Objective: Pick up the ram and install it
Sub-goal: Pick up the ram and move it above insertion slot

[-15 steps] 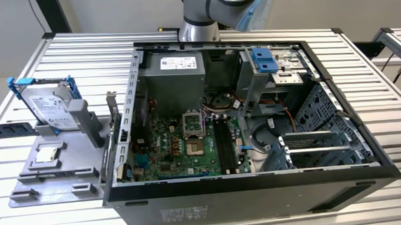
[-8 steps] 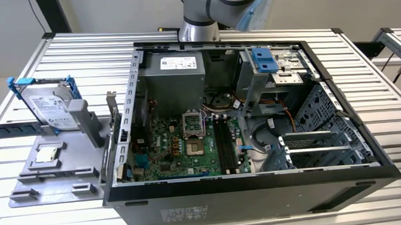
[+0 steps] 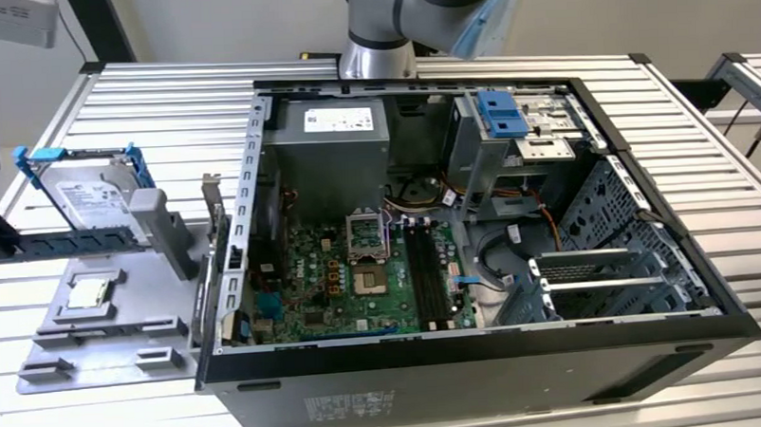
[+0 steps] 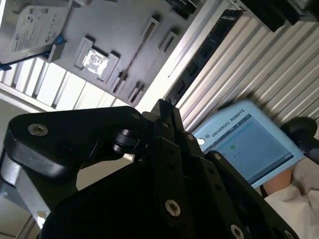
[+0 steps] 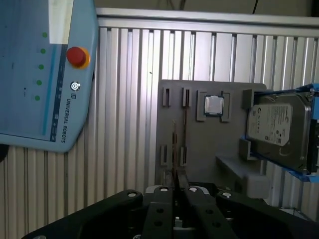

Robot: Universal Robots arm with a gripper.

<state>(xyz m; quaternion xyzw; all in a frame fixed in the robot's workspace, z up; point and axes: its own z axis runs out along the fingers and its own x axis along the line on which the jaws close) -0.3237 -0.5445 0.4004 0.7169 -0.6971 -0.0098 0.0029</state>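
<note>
Print stands on the blue pendant [image 5: 50, 74] and hard drive [image 5: 274, 127].

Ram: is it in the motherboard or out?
Out. The ram is held in the gripper above the gray tray, outside the computer case, at the exterior view's left.

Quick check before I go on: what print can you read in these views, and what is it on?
White label on the hard drive: print too small to read.
Edge of the teach pendant: a maker's name in capitals; screen text blurred.
White sticker on the power supply: unreadable.
Label on the case outer wall: unreadable.
</note>
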